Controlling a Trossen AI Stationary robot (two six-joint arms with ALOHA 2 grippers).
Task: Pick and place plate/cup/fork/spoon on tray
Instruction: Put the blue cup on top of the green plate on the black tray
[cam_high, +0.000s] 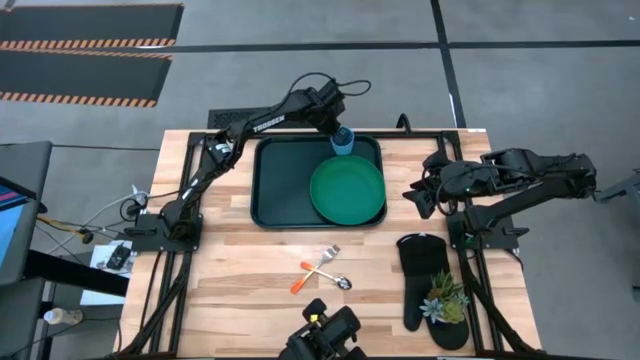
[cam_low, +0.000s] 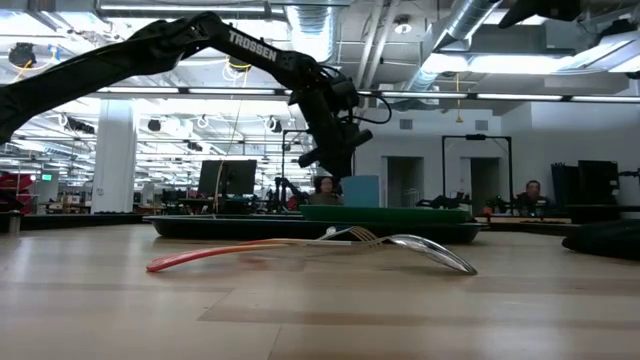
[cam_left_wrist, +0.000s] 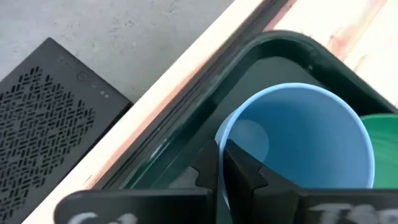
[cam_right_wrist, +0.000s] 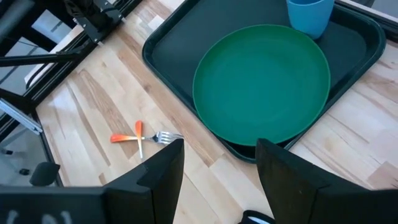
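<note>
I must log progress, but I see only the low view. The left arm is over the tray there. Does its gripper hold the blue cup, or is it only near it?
Observer: It holds it. The left gripper is shut on the cup, pinching its rim wall.
Operator: Where on the tray is the cup?
Observer: At a far corner of the tray, beside the plate.
Operator: Are the fork and spoon crossed?
Observer: Yes, the fork and spoon lie crossed on the table, off the tray.
Operator: And the right arm?
Observer: The right gripper is open, empty, waiting at the tray's right.
</note>
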